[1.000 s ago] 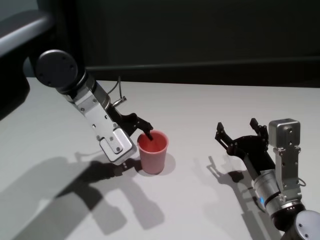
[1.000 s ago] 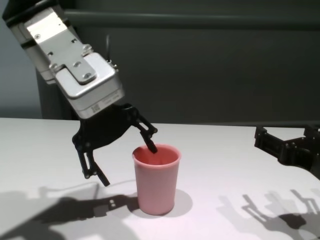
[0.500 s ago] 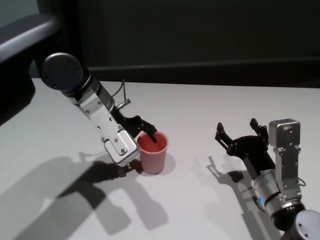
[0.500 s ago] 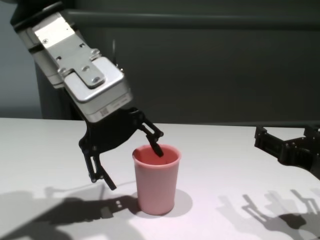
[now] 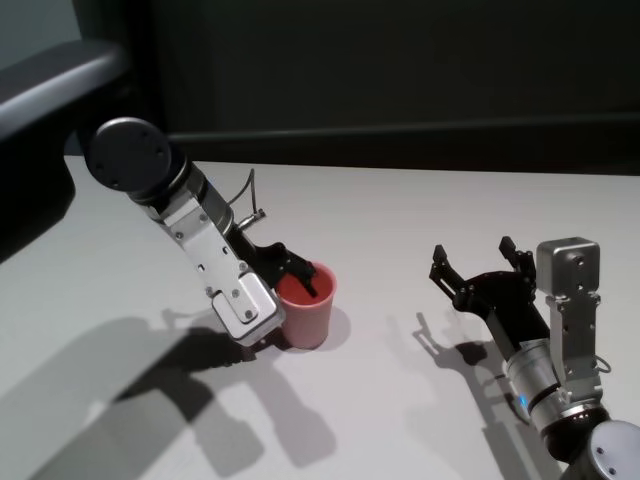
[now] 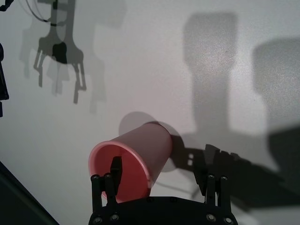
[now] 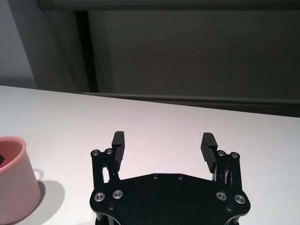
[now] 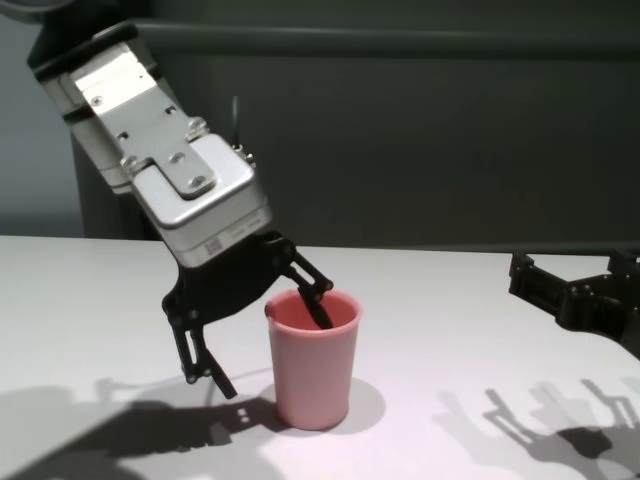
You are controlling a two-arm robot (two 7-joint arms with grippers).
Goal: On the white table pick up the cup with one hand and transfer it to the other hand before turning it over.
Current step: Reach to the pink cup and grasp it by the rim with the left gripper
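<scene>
The pink cup [image 5: 308,312] stands upright on the white table [image 5: 400,205], mouth up. My left gripper [image 5: 283,316] is open and straddles the cup's wall. One finger [image 8: 322,310] dips inside the mouth and the other finger [image 8: 210,375] hangs outside, apart from the cup's left side. The left wrist view shows the cup [image 6: 140,154] between the spread fingers, with the gripper [image 6: 163,157] not closed on it. Off to the right, my right gripper [image 5: 473,252] hovers low over the table, open and empty, and its wrist view shows the cup [image 7: 11,185] off to one side.
A dark wall [image 5: 400,70] runs along the table's far edge. Shadows of both arms fall on the tabletop [image 8: 450,300]. Between the cup [image 8: 312,365] and the right gripper [image 8: 570,272] lies bare white surface.
My left gripper has sunk lower and slid slightly right, its inner finger going deeper into the cup. The cup and the right arm have not moved.
</scene>
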